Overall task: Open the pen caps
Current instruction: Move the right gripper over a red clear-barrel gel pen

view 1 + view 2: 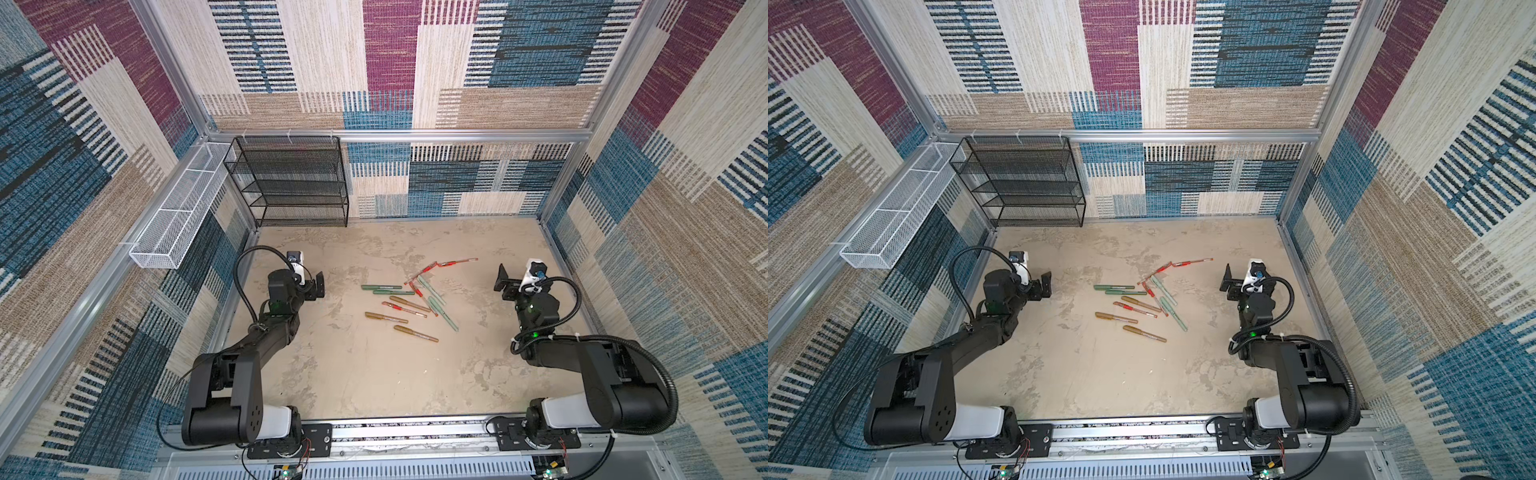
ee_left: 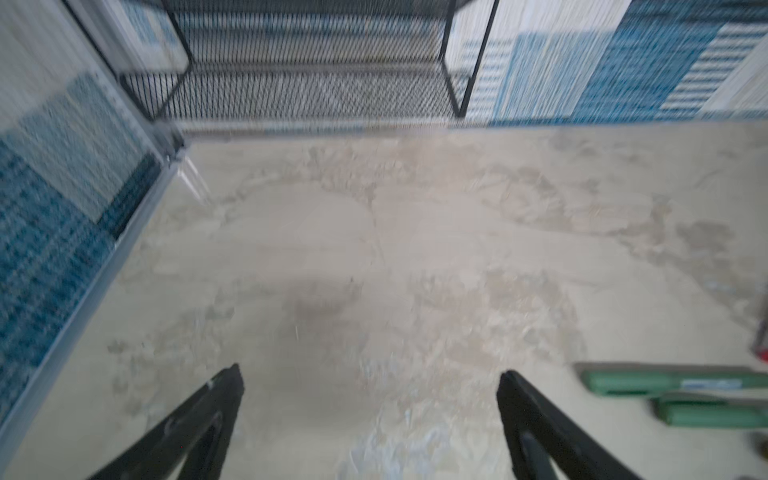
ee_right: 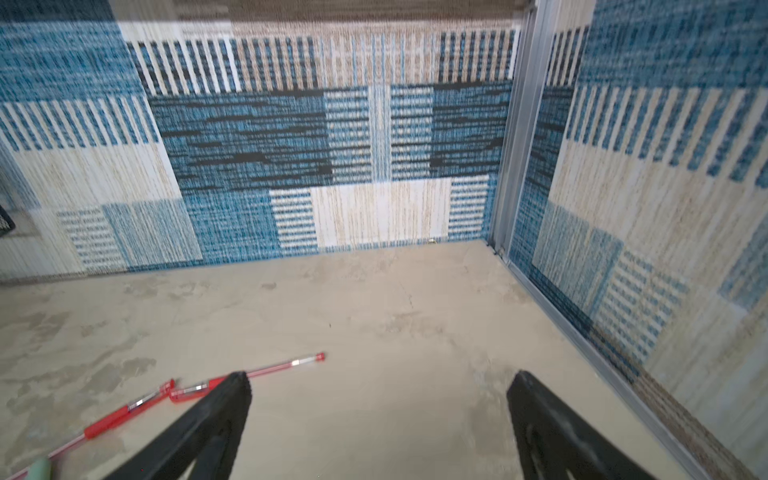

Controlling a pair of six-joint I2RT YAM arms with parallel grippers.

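Observation:
Several pens lie scattered at mid-table in both top views: dark green ones (image 1: 381, 287), gold-bronze ones (image 1: 386, 318), thin red ones (image 1: 459, 262) and mint ones (image 1: 444, 316). The pen caps sit on their pens. My left gripper (image 1: 318, 284) hovers left of the pile, open and empty. In the left wrist view its fingers (image 2: 224, 399) frame bare table, with two green capped ends (image 2: 615, 380) off to one side. My right gripper (image 1: 503, 280) stands right of the pile, open and empty. A red pen (image 3: 286, 365) runs behind one right finger (image 3: 232, 399).
A black mesh shelf rack (image 1: 291, 183) stands at the back left corner. A white mesh basket (image 1: 174, 216) hangs on the left wall. Patterned walls enclose the beige table (image 1: 374, 374) on three sides, and a metal rail (image 1: 415, 432) runs along the front.

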